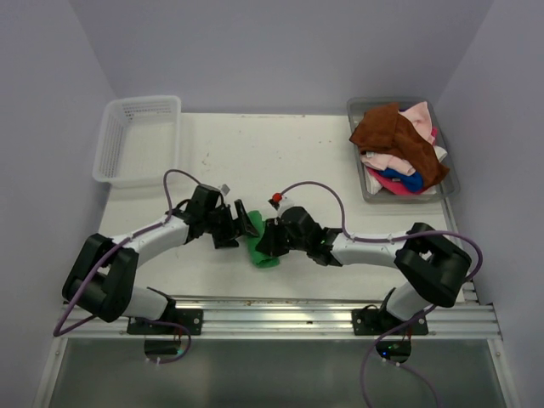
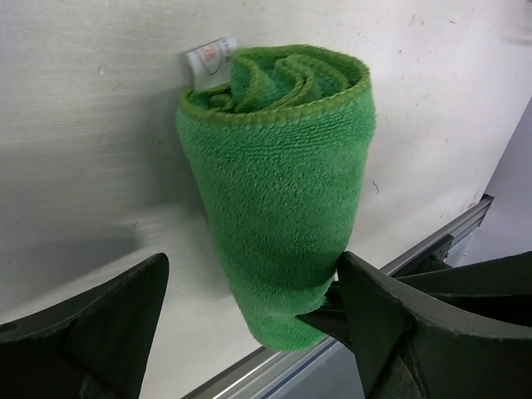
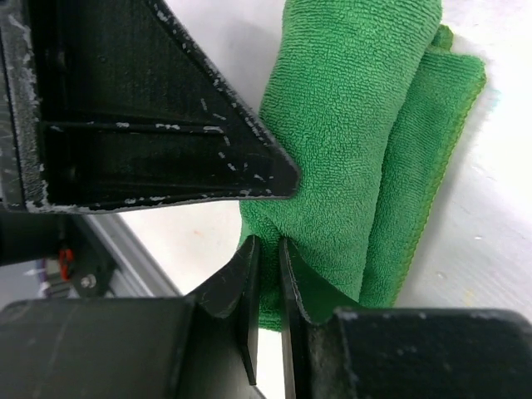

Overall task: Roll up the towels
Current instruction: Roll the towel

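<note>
A bright green towel (image 1: 262, 248) lies rolled into a tube on the white table, between the two grippers. In the left wrist view the roll (image 2: 278, 191) shows its spiral end and a white label (image 2: 209, 56). My left gripper (image 2: 253, 266) is open and straddles the roll's near end, its right finger (image 2: 391, 324) touching the cloth. My right gripper (image 3: 268, 243) is shut on a fold of the green towel (image 3: 349, 141) at the roll's end. In the top view the left gripper (image 1: 240, 227) and right gripper (image 1: 266, 240) meet at the roll.
A clear grey tray (image 1: 360, 108) at the back right holds a heap of towels: rust brown (image 1: 393, 136), pale pink (image 1: 418, 115), blue (image 1: 405, 181). A white mesh basket (image 1: 140, 140) stands at the back left. The metal rail (image 1: 280, 314) runs along the near edge.
</note>
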{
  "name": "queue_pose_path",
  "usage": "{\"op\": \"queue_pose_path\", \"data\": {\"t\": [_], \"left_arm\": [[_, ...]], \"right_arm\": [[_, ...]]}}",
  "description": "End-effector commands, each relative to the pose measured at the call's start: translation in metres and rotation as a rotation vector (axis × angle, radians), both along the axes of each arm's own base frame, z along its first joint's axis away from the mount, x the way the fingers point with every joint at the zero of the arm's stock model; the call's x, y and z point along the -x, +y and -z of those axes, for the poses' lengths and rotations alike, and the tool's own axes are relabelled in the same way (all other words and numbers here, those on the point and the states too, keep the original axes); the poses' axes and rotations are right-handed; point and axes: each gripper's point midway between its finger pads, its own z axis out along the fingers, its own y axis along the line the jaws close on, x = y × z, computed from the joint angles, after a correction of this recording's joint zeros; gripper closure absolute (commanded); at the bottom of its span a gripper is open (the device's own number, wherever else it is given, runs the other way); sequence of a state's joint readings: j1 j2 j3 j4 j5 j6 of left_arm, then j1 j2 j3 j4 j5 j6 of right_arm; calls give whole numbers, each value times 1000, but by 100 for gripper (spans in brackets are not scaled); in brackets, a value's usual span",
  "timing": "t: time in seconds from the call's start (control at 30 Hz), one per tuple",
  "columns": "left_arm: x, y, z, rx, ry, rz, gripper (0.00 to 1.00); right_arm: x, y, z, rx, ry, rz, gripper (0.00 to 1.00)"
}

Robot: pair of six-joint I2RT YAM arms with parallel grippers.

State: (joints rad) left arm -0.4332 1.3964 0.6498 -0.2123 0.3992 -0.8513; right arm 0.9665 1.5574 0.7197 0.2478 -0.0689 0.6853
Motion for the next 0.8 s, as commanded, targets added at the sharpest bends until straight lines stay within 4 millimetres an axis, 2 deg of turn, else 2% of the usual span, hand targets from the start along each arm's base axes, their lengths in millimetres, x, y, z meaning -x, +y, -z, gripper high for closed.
{"op": "queue_pose_path", "data": {"t": [0.0,0.13,0.37,0.43,0.47,0.5,0.57,0.6,0.63,0.67,0.7,0.73,0.77], "left_arm": [[-9,-10,-9,51,-49,18,14],[-9,-10,-7,51,-46,19,17],[-7,-9,0,43,-34,15,42],[-6,-8,2,38,-28,14,46],[-6,-7,4,32,-21,12,48],[-5,-6,5,26,-17,11,48],[-6,-1,8,-11,-6,-6,49],[-6,0,8,-21,-4,-9,50],[-7,1,9,-31,-2,-14,50],[-7,3,9,-43,3,-20,50],[-7,3,8,-44,5,-22,50],[-8,4,9,-47,7,-25,50],[-7,3,9,-49,10,-25,50]], "right_arm": [[12,17,-31,-166,40,-72,87],[16,21,-34,-207,58,-101,88],[18,19,-24,-204,95,-102,87],[16,17,-24,-188,90,-94,85],[14,12,-21,-158,80,-84,82],[13,9,-20,-127,69,-68,72],[-1,-7,-22,2,-27,13,60],[7,-4,-26,47,-69,3,49],[-10,-6,-43,90,-164,88,45],[-6,-15,-40,180,-191,81,43],[0,-11,-45,208,-223,74,38],[-2,-6,-58,209,-253,81,37],[-7,-15,-54,284,-286,108,36]]}}
